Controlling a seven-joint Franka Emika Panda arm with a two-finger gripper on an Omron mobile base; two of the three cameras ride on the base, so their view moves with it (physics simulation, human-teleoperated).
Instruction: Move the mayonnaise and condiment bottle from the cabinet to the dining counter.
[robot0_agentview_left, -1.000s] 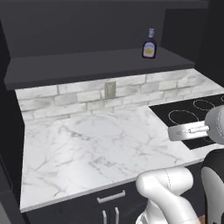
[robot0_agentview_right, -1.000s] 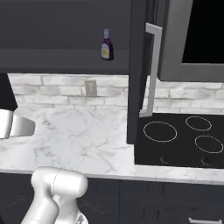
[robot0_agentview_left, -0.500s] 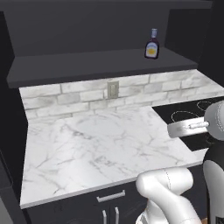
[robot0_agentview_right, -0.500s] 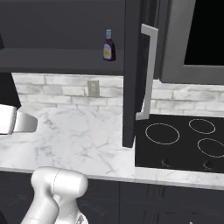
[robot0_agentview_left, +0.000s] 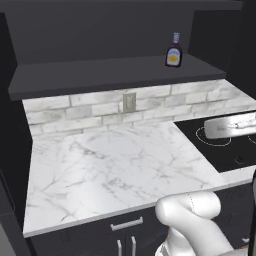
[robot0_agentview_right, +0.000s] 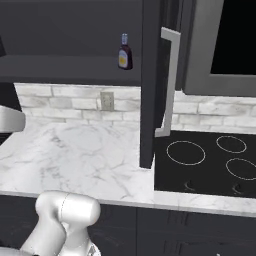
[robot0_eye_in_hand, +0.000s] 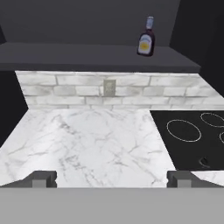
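The condiment bottle stood upright on the dark shelf of the cabinet, near the shelf's right end, above the brick-tile backsplash. The pincer was released, fingers spread wide, well apart from the bottle, high over the marble worktop beside the black cooktop.

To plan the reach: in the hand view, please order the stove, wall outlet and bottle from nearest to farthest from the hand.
1. Bottle, on the cabinet shelf, nearest the open hand.
2. Stove, low on the right.
3. Outlet, on the brick wall, centre, farthest.
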